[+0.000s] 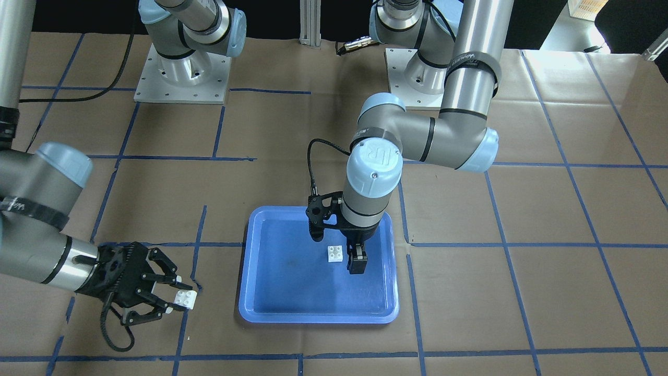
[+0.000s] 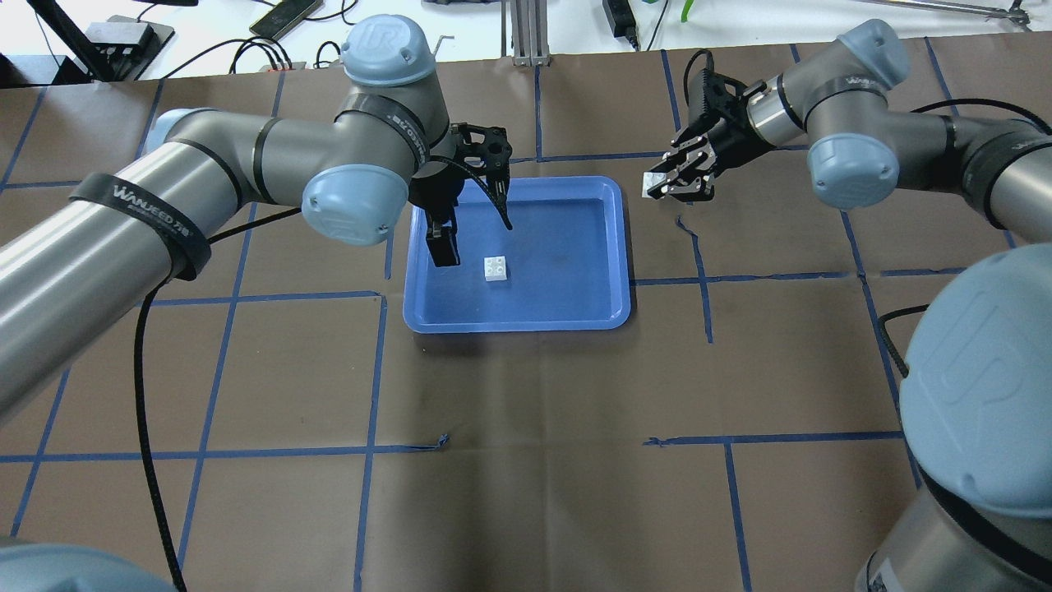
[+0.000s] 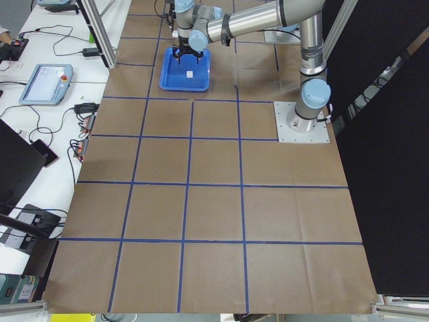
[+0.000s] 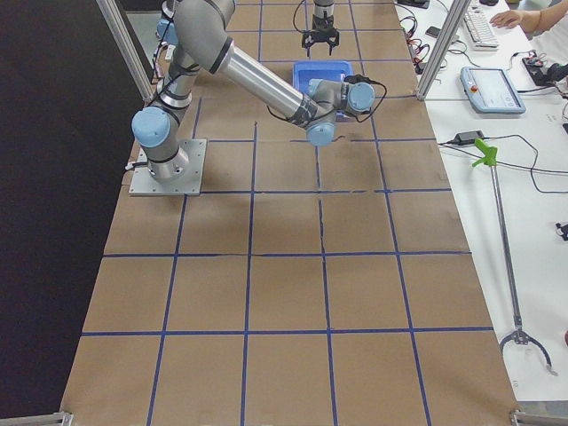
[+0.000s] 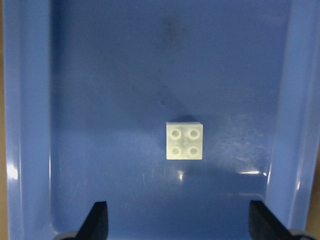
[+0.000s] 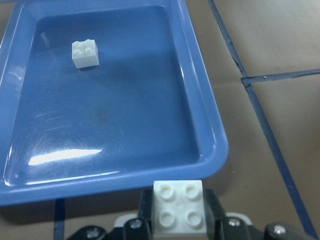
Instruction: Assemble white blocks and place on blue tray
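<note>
Blue tray [image 1: 282,284] on brown gridded table [image 1: 522,297].

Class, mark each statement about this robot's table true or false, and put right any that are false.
1. One white block lies in the blue tray. True.
2. The left claw is shut on it. False: the claw is open, its fingers clear of the block.
3. The right claw holds the second white block. True.
4. The second white block is over the tray. False: it is outside the rim, over the brown paper.
5. The two blocks are joined. False: they are apart.
</note>
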Tool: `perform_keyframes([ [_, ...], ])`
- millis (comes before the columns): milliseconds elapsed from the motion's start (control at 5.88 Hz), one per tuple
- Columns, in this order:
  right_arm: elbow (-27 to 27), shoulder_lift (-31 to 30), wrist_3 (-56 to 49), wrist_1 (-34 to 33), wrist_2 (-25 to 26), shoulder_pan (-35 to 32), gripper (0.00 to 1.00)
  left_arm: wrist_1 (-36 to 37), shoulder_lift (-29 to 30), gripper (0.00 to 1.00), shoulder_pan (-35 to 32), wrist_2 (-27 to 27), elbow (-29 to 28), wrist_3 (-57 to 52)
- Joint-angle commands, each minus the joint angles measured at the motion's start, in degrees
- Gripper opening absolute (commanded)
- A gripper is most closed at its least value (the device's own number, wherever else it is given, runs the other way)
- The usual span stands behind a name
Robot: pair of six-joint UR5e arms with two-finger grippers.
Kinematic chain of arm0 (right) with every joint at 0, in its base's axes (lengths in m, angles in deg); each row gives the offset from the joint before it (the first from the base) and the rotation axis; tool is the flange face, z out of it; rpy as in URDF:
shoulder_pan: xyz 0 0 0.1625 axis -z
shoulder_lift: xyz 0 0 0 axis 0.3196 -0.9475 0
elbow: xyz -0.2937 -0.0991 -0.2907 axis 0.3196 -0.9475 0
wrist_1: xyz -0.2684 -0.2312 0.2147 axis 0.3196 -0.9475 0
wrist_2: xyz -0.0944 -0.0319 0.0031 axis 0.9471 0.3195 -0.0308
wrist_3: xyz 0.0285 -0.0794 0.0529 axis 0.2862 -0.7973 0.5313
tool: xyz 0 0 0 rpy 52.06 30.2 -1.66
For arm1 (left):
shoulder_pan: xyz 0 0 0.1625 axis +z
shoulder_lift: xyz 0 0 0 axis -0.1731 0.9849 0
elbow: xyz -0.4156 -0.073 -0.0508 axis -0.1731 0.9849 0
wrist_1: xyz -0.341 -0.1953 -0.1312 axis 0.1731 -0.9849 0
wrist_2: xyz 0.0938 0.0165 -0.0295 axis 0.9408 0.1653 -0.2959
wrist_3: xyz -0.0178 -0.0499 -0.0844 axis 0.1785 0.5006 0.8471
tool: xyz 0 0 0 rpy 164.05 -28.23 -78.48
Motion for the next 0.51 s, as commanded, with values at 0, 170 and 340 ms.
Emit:
perform_keyframes([
  [0,4.8,-0.8,10.9,-12.4,0.2,-7.7,0.31,-11.9,-9.2,0.99,2.3,-0.2,-0.8,0.2],
  [170,5.9,-0.3,11.5,-14.1,0.1,-11.1,0.31,-14.1,-13.4,0.99,2.8,0.6,-0.3,7.3],
  [340,6.6,-0.3,10.9,-14.4,0.0,-13.3,0.31,-15.4,-15.6,0.99,5.0,2.8,0.1,13.8],
])
